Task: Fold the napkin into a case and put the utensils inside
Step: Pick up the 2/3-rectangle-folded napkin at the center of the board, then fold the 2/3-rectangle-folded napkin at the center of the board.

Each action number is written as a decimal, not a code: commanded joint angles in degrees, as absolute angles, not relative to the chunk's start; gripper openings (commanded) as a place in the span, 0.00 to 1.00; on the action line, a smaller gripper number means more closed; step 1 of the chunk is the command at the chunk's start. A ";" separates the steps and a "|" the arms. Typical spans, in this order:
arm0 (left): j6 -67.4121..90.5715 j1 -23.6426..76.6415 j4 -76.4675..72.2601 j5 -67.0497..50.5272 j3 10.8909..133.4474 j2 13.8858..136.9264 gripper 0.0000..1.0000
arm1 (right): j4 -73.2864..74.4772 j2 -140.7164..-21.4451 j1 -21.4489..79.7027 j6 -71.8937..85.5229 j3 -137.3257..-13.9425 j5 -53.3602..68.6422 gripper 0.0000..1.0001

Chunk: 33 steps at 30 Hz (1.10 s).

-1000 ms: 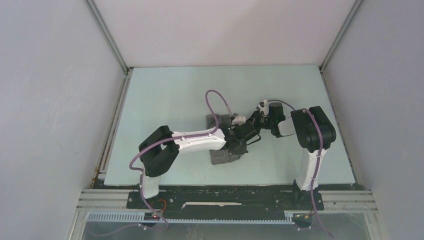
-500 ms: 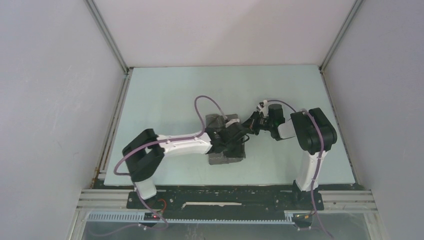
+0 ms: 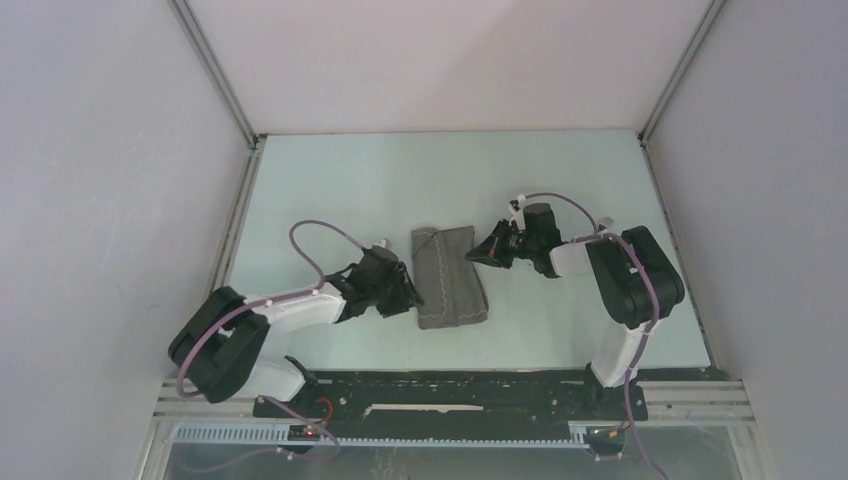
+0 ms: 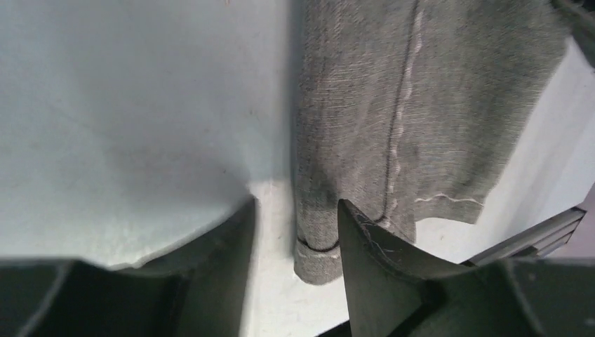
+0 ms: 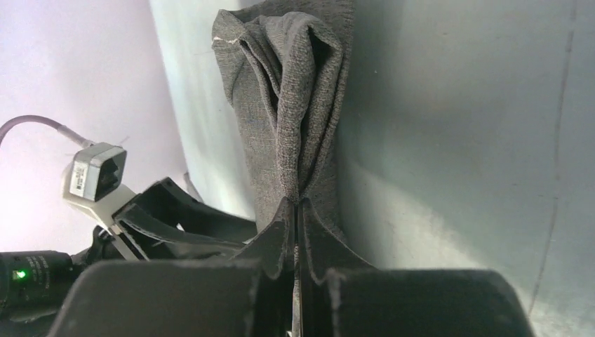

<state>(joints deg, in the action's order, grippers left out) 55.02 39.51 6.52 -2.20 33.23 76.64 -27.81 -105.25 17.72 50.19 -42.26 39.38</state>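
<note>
The grey napkin point(image 3: 449, 276) lies folded into a narrow rectangle on the pale table point(image 3: 330, 190). My left gripper point(image 3: 407, 297) sits low by its left edge, open. In the left wrist view the near corner of the napkin point(image 4: 393, 105) lies on the table between the spread fingers point(image 4: 365, 246) of that gripper point(image 4: 296, 210). My right gripper point(image 3: 478, 253) is at the cloth's far right edge. In the right wrist view the right gripper point(image 5: 296, 205) is shut on the puckered napkin point(image 5: 295, 105). The utensils are out of view but for one end beside the right arm.
Grey walls close in the table on the left, back and right. A metal rail point(image 3: 450, 385) runs along the near edge by the arm bases. The left arm's purple cable point(image 3: 320, 235) loops above the table, left of the cloth.
My left gripper has opened and the left arm has swung back to the left, off the top of the napkin to its left edge. The right gripper stays shut at the cloth's right edge.
</note>
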 commanded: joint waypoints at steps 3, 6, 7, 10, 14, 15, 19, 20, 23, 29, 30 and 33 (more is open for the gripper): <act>56.51 39.70 -7.09 -6.51 32.21 84.14 0.43 | -11.89 -99.35 23.59 45.27 -48.18 24.81 0.00; 56.27 39.67 -7.87 -7.29 32.28 86.73 0.41 | -6.12 -98.02 26.24 45.72 -50.85 19.35 0.00; 56.19 39.72 -8.16 -7.60 32.19 87.25 0.41 | -3.55 -97.70 27.14 45.98 -51.91 17.92 0.00; 56.16 39.71 -9.37 -8.54 31.64 88.25 0.40 | 1.33 -97.55 29.98 46.79 -55.01 14.25 0.00; 56.08 39.71 -11.15 -9.49 31.05 89.19 0.39 | 6.50 -98.27 35.03 48.15 -58.90 8.09 0.00; 56.07 39.71 -11.49 -9.69 31.03 89.54 0.39 | 7.26 -98.55 35.95 49.07 -59.61 6.37 0.00; 55.90 39.64 -13.06 -10.72 30.86 91.48 0.38 | 10.50 -101.16 39.25 52.85 -63.51 1.84 0.00; 55.90 39.58 -13.48 -10.99 30.77 91.83 0.38 | 11.11 -101.89 39.79 54.27 -64.62 1.00 0.00; 55.77 39.10 -14.61 -11.45 30.14 92.53 0.37 | 11.65 -103.29 41.11 58.00 -65.74 -1.27 0.00; 55.46 38.22 -16.86 -12.14 28.38 92.29 0.36 | 10.28 -104.41 42.06 65.53 -65.51 -2.16 0.00; 55.43 38.08 -17.41 -12.35 28.12 92.43 0.36 | 8.66 -104.44 42.38 66.69 -65.03 -1.85 0.00; 55.25 37.95 -18.50 -12.98 27.57 92.72 0.35 | 4.00 -104.94 43.32 69.17 -64.46 -0.95 0.00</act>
<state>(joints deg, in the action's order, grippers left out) 56.55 38.50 -20.29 -13.47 29.65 90.89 9.61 -104.33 41.50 62.96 -64.23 -0.10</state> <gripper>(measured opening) 0.357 0.009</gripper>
